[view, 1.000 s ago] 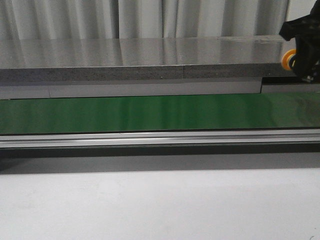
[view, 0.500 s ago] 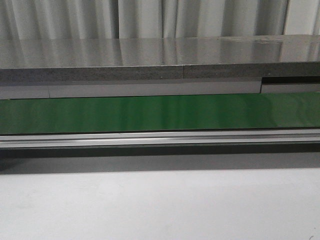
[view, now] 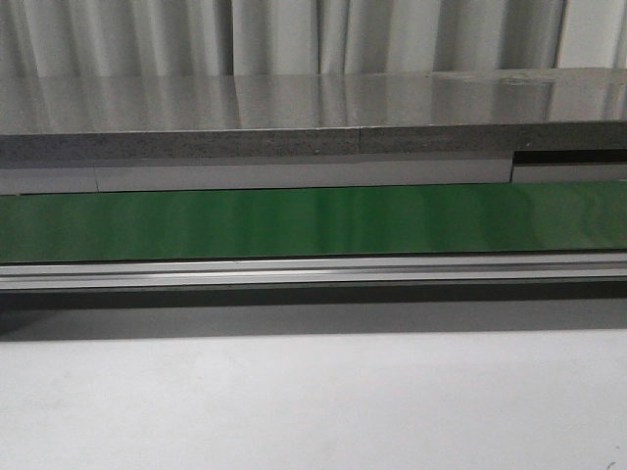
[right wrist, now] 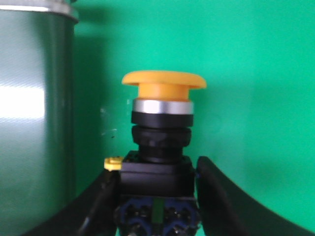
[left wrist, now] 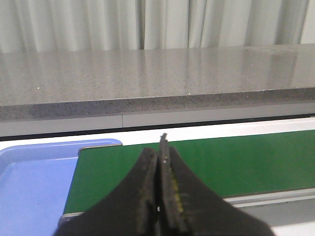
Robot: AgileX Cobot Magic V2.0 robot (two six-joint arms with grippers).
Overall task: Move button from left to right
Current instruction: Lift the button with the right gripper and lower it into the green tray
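From your front camera, neither arm shows: you see only the green conveyor belt (view: 313,220) running across the frame, the metal rail (view: 313,271) along its near edge, the grey stone bench (view: 294,113) behind it, the pale curtain (view: 294,34) at the back and a white surface (view: 313,401) in the foreground.

Start on your left. In the left wrist view, the left end effector (left wrist: 160,196) has its two dark fingers (left wrist: 145,196) pressed flat together with nothing between them. It hangs over the left end of the green belt. Just beside that belt end you can see a blue tray (left wrist: 34,182), its rim touching or nearly touching the belt frame; what shows of the tray's floor is bare. Beyond the belt lie the grey bench and the curtain.

Now your right. In the right wrist view, the right end effector (right wrist: 156,196) is pinching the button (right wrist: 160,137) by its black blocky body, one dark finger (right wrist: 219,196) on each side. The button stands upright between them, its round yellow-orange cap on top, a silver ring under the cap and black collars below that. A small yellow tab sticks out at one corner of the body. Behind the button is a bright green surface, and to one side a darker, glossy green band with a metal edge. You cannot tell from this view whether the button touches anything beneath it.
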